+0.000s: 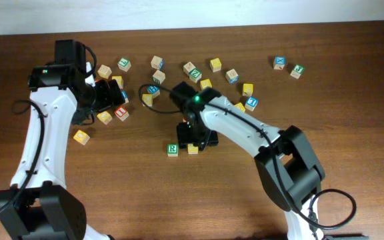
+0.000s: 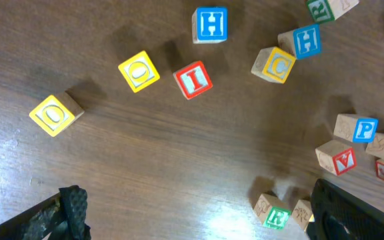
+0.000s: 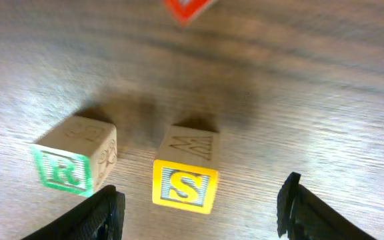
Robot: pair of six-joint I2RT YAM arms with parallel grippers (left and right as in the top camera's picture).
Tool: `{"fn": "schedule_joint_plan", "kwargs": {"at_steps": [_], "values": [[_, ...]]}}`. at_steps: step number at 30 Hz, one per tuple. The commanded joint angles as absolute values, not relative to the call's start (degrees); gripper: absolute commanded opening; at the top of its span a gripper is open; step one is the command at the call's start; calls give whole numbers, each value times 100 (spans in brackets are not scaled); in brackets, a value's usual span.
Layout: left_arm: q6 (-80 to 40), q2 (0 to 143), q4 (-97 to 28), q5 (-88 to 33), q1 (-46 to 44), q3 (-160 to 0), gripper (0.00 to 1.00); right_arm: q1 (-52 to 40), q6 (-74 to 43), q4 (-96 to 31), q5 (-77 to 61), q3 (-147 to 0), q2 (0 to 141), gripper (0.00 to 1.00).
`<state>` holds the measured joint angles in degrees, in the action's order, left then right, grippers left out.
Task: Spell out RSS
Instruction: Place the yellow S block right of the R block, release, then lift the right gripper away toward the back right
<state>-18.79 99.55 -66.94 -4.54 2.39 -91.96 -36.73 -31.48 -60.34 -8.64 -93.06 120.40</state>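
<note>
Plainly, two thirds of the word stands: the green R cube [image 1: 173, 149] and a yellow S cube [image 1: 193, 149] sit side by side on the desk [image 1: 352, 80], near the middle and a little apart from the scattered letters. The R is on the left in the overhead view. A narrow gap separates them, so they are close but not touching.

The right claw [image 3: 202, 190] hangs over the S cube with its fingers [image 3: 105, 213] spread wide on either side, gripping nothing. The left claw [image 2: 199, 220] is likewise apart and empty, over the loose cubes at the left.

What is left, by my reading, is the second S. Several yellow cubes lie among the scatter, but I cannot read an S on any of them.

As cubes, neither has a long axis of its own. The pair's line runs left to right across the overhead view. Both letters read upright and the same way in the right wrist view, though the R cube is turned slightly off square from the S.
</note>
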Motion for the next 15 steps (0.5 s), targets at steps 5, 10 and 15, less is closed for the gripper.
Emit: {"fn": "schedule_joint_plan", "kwargs": {"at_steps": [5, 10, 15], "values": [[-1772, 9942, -6694, -473, 246, -9196, 99, -2698, -3002, -7618, -683, -11330, 11858, 68], [-1772, 9939, -6696, -473, 246, -9196, 99, -1645, -3806, -7369, -659, -11089, 11974, 85], [-1772, 9939, -6694, -475, 246, -9196, 99, -1267, -3861, -6674, -576, -10975, 12009, 98]]}}
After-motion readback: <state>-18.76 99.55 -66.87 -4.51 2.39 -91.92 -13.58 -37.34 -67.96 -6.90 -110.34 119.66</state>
